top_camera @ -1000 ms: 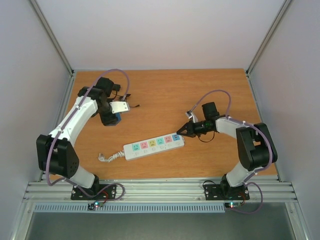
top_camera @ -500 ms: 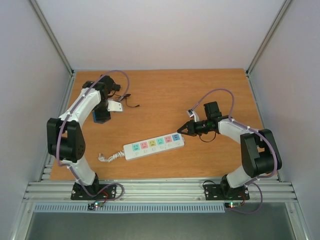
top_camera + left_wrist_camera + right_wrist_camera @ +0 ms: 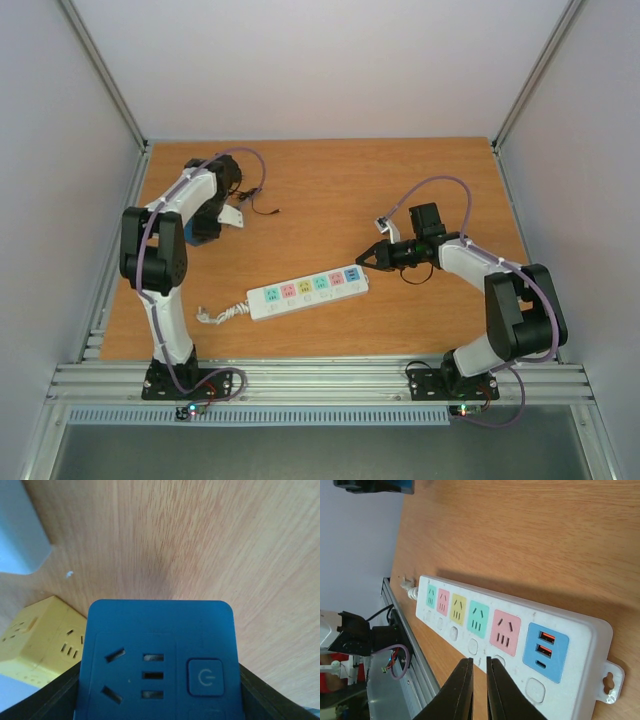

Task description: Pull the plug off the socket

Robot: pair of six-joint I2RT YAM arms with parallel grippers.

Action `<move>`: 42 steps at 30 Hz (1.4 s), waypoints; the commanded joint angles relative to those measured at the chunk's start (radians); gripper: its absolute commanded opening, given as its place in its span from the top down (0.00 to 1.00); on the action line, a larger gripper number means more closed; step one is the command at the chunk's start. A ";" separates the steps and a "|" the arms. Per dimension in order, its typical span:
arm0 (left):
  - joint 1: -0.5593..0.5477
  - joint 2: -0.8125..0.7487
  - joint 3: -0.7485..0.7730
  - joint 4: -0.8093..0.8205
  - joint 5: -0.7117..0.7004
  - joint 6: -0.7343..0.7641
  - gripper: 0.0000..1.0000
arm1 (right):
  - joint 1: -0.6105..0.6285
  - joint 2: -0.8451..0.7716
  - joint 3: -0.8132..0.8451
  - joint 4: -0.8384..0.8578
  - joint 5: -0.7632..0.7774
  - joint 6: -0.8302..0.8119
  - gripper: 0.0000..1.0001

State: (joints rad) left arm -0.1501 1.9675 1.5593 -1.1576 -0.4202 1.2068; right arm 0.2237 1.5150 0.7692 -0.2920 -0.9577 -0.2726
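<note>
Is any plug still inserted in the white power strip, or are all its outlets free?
All free. The power strip shows five pastel outlet faces and a blue USB face, none holding a plug; the right claw hangs just beside it.

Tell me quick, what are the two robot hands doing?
Left gripper: shut on a blue socket cube.
Right gripper: nearly shut, holding nothing, over the power strip.

arm links: white shells, black joints
cables: lilac, looped along each arm
pincer tips: black, tapered
bases: black plates
</note>
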 commanded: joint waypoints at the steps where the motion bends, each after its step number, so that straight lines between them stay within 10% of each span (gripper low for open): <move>1: 0.007 0.063 0.048 -0.016 -0.081 0.015 0.60 | -0.001 -0.034 -0.007 -0.010 0.001 -0.033 0.89; 11: 0.007 0.162 0.075 -0.014 -0.171 0.003 0.51 | -0.003 -0.041 -0.012 -0.021 0.002 -0.048 0.88; 24: 0.007 0.158 0.149 -0.100 -0.078 -0.069 0.05 | -0.004 -0.062 -0.013 -0.012 0.003 -0.058 0.81; 42: 0.007 0.044 0.463 -0.085 0.355 -0.366 0.00 | 0.003 -0.005 0.180 -0.187 -0.044 -0.298 0.25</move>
State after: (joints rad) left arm -0.1497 2.0972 1.9900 -1.2671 -0.2352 0.9924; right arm 0.2237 1.4830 0.8814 -0.4068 -0.9707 -0.4641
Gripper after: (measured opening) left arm 0.996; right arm 0.713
